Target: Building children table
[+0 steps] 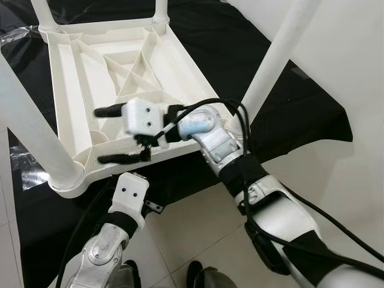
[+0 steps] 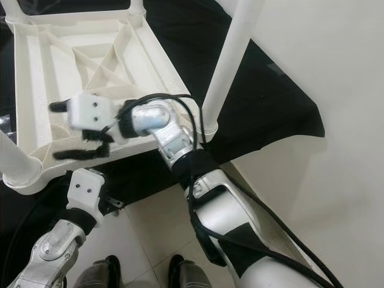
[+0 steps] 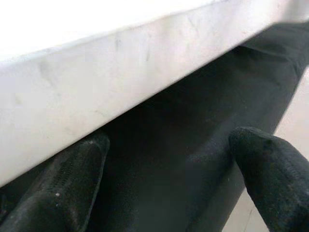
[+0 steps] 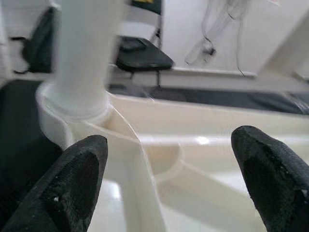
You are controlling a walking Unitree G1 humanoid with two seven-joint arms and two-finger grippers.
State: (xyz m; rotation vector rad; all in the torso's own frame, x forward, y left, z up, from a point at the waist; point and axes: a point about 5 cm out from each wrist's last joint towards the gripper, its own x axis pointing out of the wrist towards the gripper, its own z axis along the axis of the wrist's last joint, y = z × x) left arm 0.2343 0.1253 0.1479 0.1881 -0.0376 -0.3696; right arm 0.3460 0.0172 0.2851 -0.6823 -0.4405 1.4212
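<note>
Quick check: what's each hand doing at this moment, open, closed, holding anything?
Left hand: open, empty, at the near edge of the upturned table.
Right hand: open, empty, over the table's ribbed underside.

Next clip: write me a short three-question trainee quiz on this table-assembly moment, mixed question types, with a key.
1. True or false: the white table lies upside down on the black sheet.
2. Which gripper hovers above the table's ribbed underside? A) right gripper B) left gripper
3. Fill in: the right gripper's fingers are ____ (open/shut).

Key: 1 true, its legs point up. 2 A; the left one is low at the near rim. 3 open.
</note>
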